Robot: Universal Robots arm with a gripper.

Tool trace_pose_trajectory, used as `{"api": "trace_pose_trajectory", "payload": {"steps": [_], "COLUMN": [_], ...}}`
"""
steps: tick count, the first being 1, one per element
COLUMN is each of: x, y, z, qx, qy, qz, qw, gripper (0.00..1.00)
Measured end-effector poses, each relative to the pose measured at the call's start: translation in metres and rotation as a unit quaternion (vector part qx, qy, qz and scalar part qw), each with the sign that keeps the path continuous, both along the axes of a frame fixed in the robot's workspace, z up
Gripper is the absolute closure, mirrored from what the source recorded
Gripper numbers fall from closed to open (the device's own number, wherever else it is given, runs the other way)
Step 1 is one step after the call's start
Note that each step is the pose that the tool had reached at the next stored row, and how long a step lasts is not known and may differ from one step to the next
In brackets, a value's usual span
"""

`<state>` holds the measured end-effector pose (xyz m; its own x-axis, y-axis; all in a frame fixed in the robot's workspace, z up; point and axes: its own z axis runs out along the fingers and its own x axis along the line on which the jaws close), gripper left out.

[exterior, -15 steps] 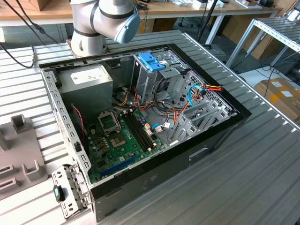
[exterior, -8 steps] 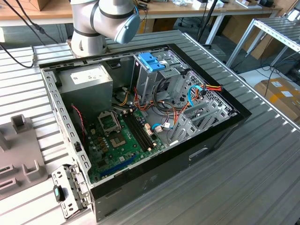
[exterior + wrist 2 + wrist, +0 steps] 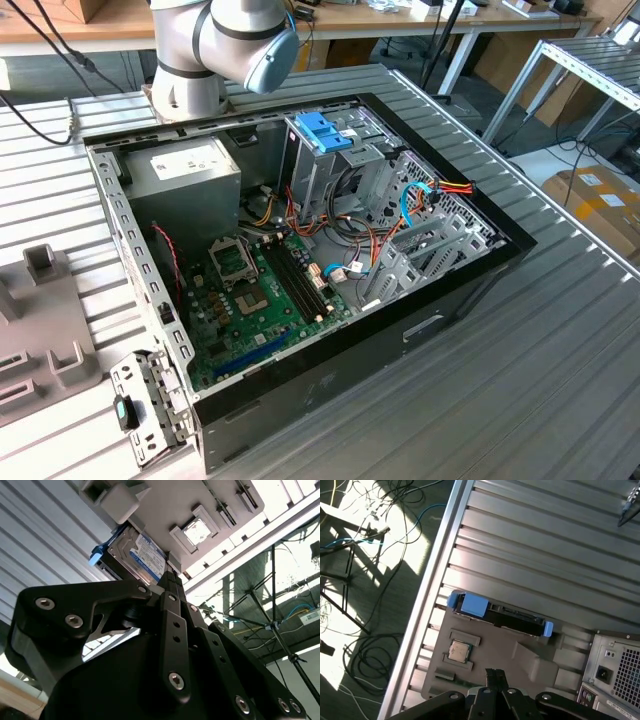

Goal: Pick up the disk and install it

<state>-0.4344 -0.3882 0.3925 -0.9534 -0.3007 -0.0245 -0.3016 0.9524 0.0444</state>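
One disk (image 3: 512,617) stands on edge in the grey holder (image 3: 507,641), just beyond the empty, pressed-together fingers (image 3: 491,677), its long axis across their reach.

A: Hard sunlight hits the floor (image 3: 395,555) in the first wrist view; the cables (image 3: 370,650) cast crisp shadows.
B: The second wrist view's background blows out white, leaving the gripper (image 3: 171,580) near-black. The exterior view is soft and even.
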Motion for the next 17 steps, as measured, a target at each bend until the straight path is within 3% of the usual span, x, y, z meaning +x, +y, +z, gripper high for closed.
{"api": "trace_pose_trajectory", "payload": {"steps": [17], "x": [0.0000], "y": [0.0000], "z": [0.0000], "qx": [0.0000], "qy": [0.0000], "qz": [0.044], "qw": [0.99901], "gripper": [0.89]}}
